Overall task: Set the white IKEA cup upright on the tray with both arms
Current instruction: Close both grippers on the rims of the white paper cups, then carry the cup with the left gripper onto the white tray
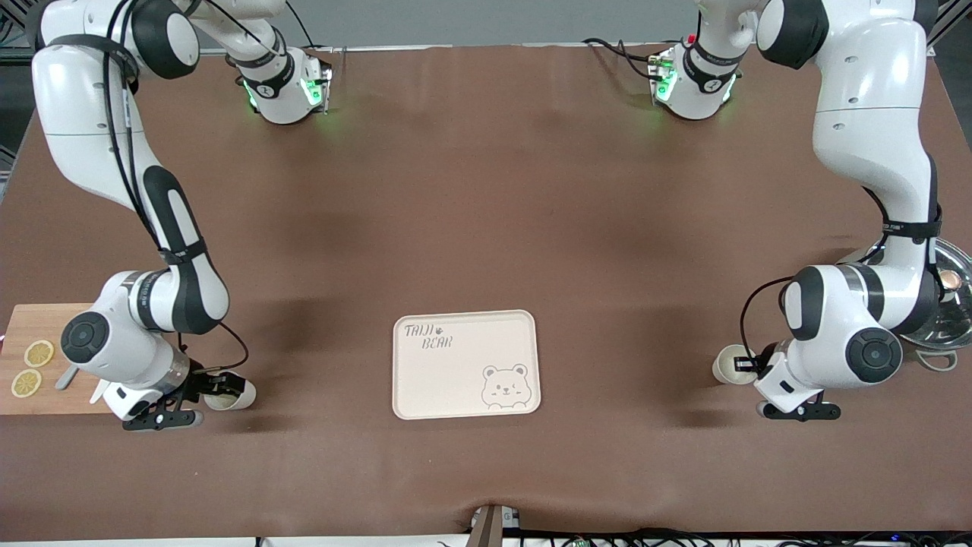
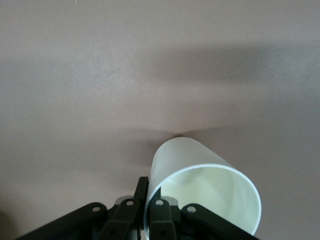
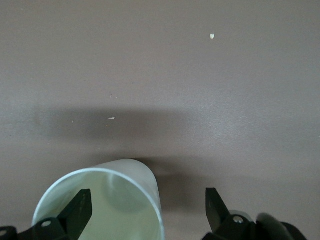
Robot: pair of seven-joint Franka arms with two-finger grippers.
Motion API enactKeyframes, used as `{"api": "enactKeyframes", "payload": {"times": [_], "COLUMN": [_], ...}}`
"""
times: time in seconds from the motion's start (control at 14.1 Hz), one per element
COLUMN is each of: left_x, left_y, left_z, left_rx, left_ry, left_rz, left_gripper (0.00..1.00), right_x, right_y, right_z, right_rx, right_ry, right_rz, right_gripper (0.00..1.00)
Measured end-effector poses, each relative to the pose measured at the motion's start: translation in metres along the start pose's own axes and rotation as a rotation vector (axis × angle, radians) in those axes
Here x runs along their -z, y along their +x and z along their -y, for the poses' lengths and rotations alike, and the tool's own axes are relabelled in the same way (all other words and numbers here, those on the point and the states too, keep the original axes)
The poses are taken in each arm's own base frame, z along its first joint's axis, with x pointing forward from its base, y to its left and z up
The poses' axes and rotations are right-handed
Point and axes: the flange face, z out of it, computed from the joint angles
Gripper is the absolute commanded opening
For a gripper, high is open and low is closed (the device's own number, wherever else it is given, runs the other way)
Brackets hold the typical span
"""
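Tray: we see the cream tray [image 1: 465, 364] with its bear drawing lying bare near the middle of the counter [image 1: 486, 213], well apart from both cups.

Right cup: a white cup [image 1: 230, 394] stands upright at the right arm's end of the counter, just beside a wooden board [image 1: 42, 334] carrying lemon slices [image 1: 38, 353].

Right gripper [image 3: 148, 210]: low at that cup, fingers [image 3: 77, 212] spread wide, one inside the cup's mouth and the other outside its wall (not yet pinching, as far as we can tell).

Left cup: a second white cup [image 2: 200, 192] stands upright at the left arm's end, near a metal lid [image 1: 945, 296].

Left gripper [image 1: 755, 368]: low at this cup's rim; it is closed, pinching the rim.

Risk: we judge a thin rim pinch could let a cup swing or slip on the lift, because the smooth wall gives little purchase.

Risk: a cup set down tilted could topple or roll off the shallow tray.

Risk: both arms heading for the same tray could crowd each other.
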Motion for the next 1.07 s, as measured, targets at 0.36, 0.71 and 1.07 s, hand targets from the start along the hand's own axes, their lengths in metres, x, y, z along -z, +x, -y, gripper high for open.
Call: {"api": "enactKeyframes", "payload": {"times": [0.36, 0.71, 1.07], "left_x": [0.054, 0.073, 0.106], "left_y": [-0.003, -0.025, -0.073], "left_z": [-0.047, -0.147, -0.272], "left_rx": [-0.032, 0.056, 0.162], "left_ry": [-0.012, -0.024, -0.021], "left_rz": [-0.062, -0.023, -0.002], "left_gripper": [0.0, 0.0, 0.0], "right_x": [-0.001, 0.003, 0.002], "right_y": [0.0, 0.002, 0.002], "right_z": [-0.001, -0.006, -0.006], "right_rx": [-0.001, -0.009, -0.009], "right_ry": [-0.001, -0.001, -0.001], "right_rz": [0.001, -0.004, -0.004], "right_gripper": [0.55, 0.03, 0.0]}}
